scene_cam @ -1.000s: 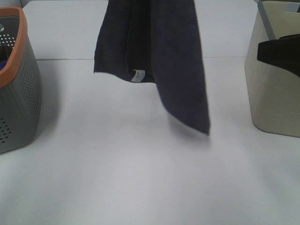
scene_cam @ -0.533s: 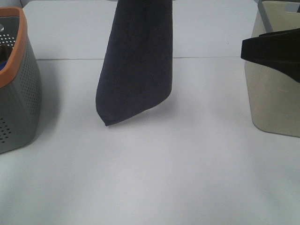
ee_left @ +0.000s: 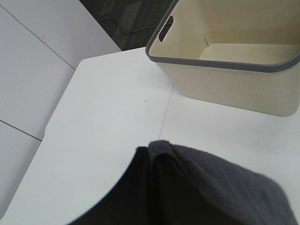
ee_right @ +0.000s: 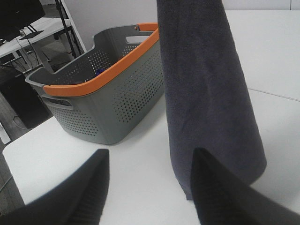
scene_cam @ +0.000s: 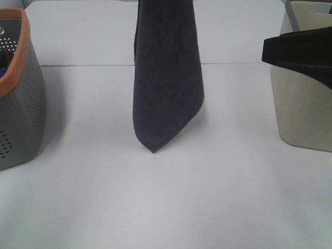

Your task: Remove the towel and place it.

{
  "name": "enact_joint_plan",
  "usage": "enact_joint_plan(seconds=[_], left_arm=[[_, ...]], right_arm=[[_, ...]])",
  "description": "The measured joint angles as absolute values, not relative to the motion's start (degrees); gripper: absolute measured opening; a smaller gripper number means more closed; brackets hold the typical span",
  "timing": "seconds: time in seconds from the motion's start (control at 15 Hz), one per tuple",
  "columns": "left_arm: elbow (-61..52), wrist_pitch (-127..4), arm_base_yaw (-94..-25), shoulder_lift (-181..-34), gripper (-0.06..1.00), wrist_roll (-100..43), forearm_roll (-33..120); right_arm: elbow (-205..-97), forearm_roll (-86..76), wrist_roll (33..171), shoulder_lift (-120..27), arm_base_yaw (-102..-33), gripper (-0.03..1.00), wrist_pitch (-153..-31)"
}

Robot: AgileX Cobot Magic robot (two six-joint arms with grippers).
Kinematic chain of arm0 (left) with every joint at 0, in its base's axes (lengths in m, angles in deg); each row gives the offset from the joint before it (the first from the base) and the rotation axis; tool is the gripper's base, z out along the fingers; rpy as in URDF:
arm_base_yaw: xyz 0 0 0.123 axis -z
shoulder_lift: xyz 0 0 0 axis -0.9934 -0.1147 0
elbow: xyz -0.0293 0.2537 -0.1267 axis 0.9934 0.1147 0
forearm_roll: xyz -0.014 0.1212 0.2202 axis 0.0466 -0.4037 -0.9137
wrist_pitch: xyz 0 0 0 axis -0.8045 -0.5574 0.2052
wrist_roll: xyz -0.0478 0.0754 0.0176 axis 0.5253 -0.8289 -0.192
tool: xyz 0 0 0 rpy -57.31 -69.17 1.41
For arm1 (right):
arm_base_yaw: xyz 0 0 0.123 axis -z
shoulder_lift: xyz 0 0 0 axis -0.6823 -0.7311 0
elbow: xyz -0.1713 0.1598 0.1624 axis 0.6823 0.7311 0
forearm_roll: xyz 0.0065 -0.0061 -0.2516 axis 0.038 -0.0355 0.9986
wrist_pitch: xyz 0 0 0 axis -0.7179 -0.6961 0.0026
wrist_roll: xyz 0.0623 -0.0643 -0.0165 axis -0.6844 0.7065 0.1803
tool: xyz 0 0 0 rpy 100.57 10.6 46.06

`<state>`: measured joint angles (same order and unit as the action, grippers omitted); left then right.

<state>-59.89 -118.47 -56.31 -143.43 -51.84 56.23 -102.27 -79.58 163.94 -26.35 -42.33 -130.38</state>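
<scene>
Dark navy terry: towel [scene_cam: 167, 78] hangs as long narrow fold over centre of table [scene_cam: 166, 207]; pointed lower tip near surface, contact cannot be told. Upper end leaves exterior view. Left wrist view shows cloth bunched close under camera, so left gripper judged clamped on it, fingers seen closed. Right gripper [ee_right: 150, 154] part open, empty, facing cloth from cream bin [scene_cam: 303, 104] side. Perforated grey basket [scene_cam: 21, 104], orange rim, well apart at left. Step: towel lifted clear, not yet placed. Next move likely calls for slow lowering, tip first, or right fingers catching the free edge to spread it.

The dark navy towel [scene_cam: 167, 78] hangs bunched in a narrow fold, its pointed corner lowest.
</scene>
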Motion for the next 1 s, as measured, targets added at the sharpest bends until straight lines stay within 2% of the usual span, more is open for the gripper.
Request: enact_joint_plan(seconds=[0.6, 1.0], left_arm=[[-59.9, -117.3, -56.3, -143.4, 0.0, -48.5, 55.2], [-59.9, -117.0, -56.3, -143.4, 0.0, -47.3, 55.2]], right_arm=[[-102.3, -84.1, 165.7, -27.1, -42.3, 0.54, -130.0], [-102.9, -87.5, 172.9, -40.5, -42.5, 0.52, -129.2]])
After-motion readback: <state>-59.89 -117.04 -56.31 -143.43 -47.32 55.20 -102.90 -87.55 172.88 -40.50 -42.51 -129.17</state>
